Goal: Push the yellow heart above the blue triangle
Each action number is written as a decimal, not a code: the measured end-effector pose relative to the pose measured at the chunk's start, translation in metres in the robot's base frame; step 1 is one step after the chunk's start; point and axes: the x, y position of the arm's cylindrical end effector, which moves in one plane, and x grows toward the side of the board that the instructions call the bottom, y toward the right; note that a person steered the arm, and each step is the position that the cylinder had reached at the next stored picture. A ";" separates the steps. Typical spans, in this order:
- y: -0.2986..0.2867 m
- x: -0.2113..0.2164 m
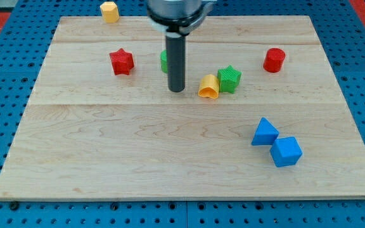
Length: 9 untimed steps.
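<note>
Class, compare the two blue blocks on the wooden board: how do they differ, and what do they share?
The blue triangular block is pointed on top; the blue cube block is boxy with flat faces. The triangle lies nearer the view's top and left; the cube is lower and further right. Both share the same blue colour and touch each other.

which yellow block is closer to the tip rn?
The yellow heart, just to the view's right of my tip, beside the green star. The other yellow block sits far off at the board's top edge.
</note>
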 end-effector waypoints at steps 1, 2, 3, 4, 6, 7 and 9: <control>0.024 -0.009; 0.063 -0.009; 0.079 -0.006; 0.091 0.001; 0.097 0.030; 0.085 -0.001; 0.139 0.008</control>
